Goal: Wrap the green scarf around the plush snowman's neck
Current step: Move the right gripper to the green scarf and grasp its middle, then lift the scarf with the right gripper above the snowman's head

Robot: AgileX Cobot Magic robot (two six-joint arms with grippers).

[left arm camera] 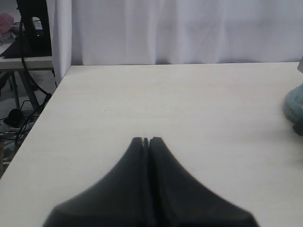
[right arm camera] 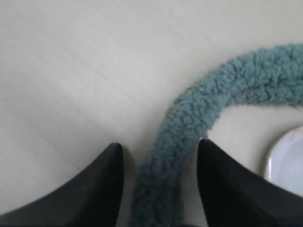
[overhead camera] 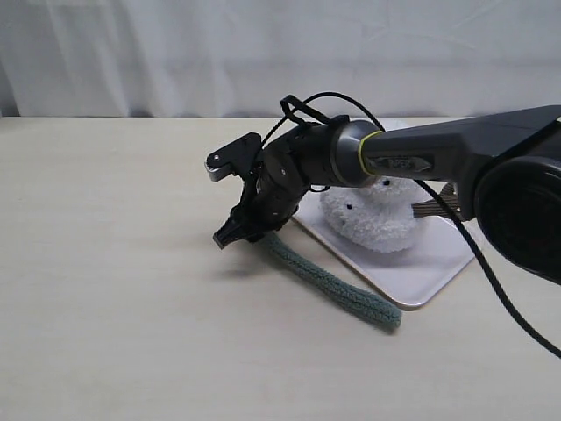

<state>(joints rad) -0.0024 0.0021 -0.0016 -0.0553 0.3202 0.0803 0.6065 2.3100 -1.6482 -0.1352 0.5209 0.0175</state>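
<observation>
The green scarf (overhead camera: 333, 285) lies stretched on the table, running from the front edge of a white tray toward my right gripper (overhead camera: 230, 235). In the right wrist view the gripper (right arm camera: 158, 146) is open, one finger on each side of the scarf (right arm camera: 203, 106), low over the table. The plush snowman (overhead camera: 372, 215) lies on the tray behind the right arm, which partly covers it; one brown twig arm (overhead camera: 434, 208) shows. Its neck cannot be made out. My left gripper (left arm camera: 146, 140) is shut on nothing over bare table and does not show in the exterior view. One scarf end (left arm camera: 294, 104) appears at the left wrist view's edge.
The white tray (overhead camera: 429, 272) sits at the right of the table, and its rim (right arm camera: 286, 161) shows beside the scarf. A white curtain hangs behind the table. The table's edge, with cables and a stand beyond it, appears in the left wrist view.
</observation>
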